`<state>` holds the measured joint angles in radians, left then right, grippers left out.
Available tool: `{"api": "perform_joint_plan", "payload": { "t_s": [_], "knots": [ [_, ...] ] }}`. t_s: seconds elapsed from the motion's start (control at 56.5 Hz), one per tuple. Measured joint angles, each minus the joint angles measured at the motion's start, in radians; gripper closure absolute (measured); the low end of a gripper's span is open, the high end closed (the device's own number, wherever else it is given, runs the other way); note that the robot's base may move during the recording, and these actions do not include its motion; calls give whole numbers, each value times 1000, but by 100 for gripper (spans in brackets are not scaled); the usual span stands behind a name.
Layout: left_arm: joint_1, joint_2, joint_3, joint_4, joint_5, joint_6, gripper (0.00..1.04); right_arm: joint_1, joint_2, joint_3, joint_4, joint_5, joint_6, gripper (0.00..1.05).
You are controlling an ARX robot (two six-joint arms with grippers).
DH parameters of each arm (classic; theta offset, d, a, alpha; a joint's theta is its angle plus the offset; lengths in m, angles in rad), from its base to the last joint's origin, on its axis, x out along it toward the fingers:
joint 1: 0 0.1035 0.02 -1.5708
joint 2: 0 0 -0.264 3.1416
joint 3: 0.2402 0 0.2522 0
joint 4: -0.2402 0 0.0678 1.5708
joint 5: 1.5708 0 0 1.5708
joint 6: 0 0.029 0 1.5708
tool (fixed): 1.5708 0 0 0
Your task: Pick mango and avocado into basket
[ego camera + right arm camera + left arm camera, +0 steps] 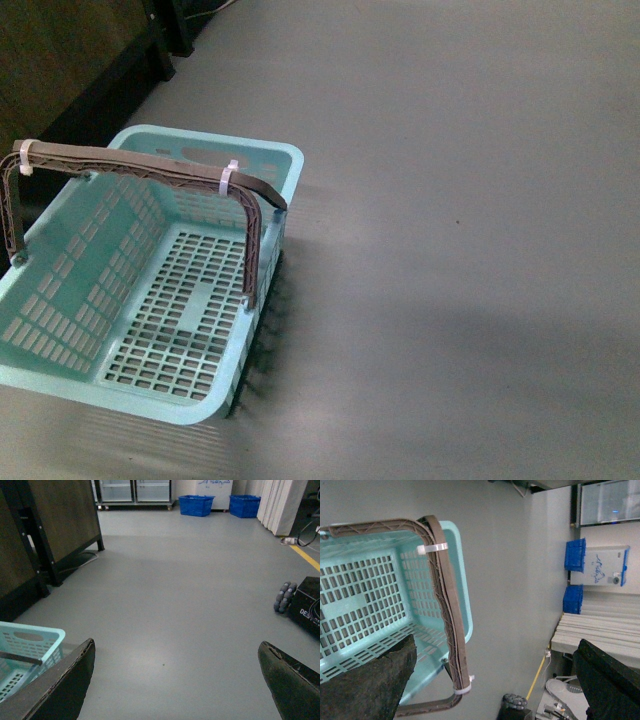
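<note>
Neither mango nor avocado in view. Empty basket (pixel 120 392) at near left, just below left gripper (pixel 495 645); right gripper (pixel 176 645) off rightward. Both spread wide, holding nothing.

Left claw (pixel 496 647): jaws spread wide, two dark fingers (pixel 370 685) at opposite edges of the left wrist view, inner faces rough and mottled. The wrist is rolled sideways, with the claw aimed down at a slant. Right claw (pixel 176 647): jaws also spread wide, dark fingers (pixel 57 692) at either lower corner. Its wrist is level, with the claw aimed forward and slightly down.
</note>
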<state>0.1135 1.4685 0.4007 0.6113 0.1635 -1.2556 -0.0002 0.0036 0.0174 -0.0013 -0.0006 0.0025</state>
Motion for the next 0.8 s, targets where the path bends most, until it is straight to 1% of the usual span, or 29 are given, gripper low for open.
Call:
{"api": "perform_joint_plan", "payload": {
  "t_s": [0.106,0.213,0.337,0.567,0.602,0.744,0.762,0.797],
  "knots": [
    [-49,225,85,71,-31,-47,9,0,0,0,0,0,0,9],
    [-107,441,207,97,-53,-99,9,0,0,0,0,0,0,9],
    [-151,591,348,99,-60,-131,9,0,0,0,0,0,0,9],
    [-183,758,541,90,-68,-144,9,0,0,0,0,0,0,9],
    [-184,766,552,84,-70,-143,11,0,0,0,0,0,0,9],
    [-196,791,566,84,-70,-145,33,0,0,0,0,0,0,9],
    [-198,791,566,85,-70,-145,37,0,0,0,0,0,0,9],
    [-201,791,566,90,-69,-146,42,0,0,0,0,0,0,9]
  ]
}}
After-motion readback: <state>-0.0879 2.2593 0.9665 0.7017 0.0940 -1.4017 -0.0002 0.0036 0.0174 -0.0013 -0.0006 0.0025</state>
